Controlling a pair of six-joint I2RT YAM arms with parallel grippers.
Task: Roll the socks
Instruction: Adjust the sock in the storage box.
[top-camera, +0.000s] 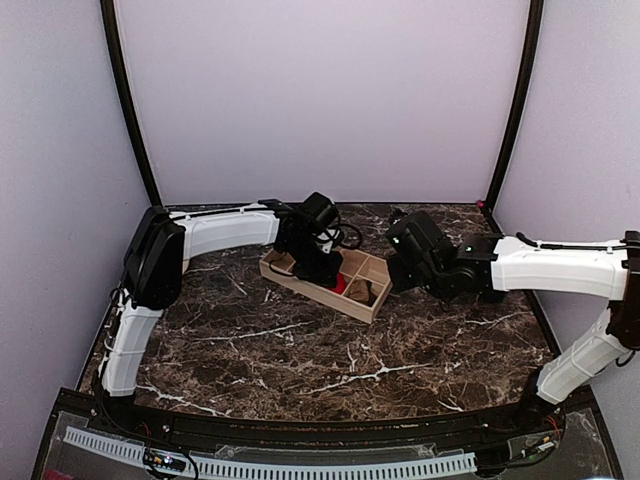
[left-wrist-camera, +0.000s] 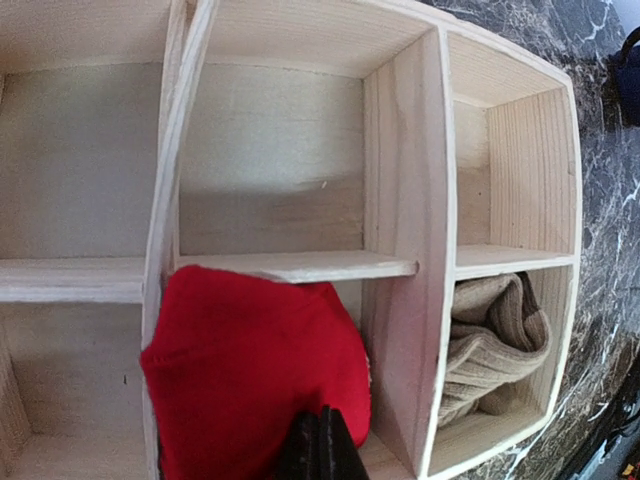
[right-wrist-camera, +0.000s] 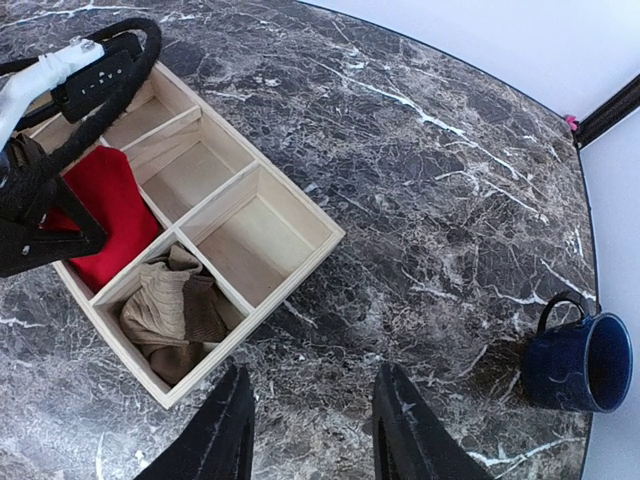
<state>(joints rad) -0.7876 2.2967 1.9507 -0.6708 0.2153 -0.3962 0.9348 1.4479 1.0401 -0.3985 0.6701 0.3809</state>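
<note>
A wooden box (top-camera: 310, 292) split into compartments sits on the dark marble table (top-camera: 300, 370), in its far half, about midway between the left and right edges. The red sock (left-wrist-camera: 250, 370) lies bunched in one compartment. The tan sock (left-wrist-camera: 495, 340) is a loose bundle in the next compartment, at the end of the box nearer the table's right edge, with one wooden wall between the two. The left tool (left-wrist-camera: 322, 420) is closed, its fingers together and down against the red sock; whether fabric is pinched between them I cannot tell. The right tool (right-wrist-camera: 312, 375) is open and holds nothing, above the table just beside the tan sock's end of the box. A dark blue mug (right-wrist-camera: 580, 362) stands upright near the table's right edge, well apart from the box.
</note>
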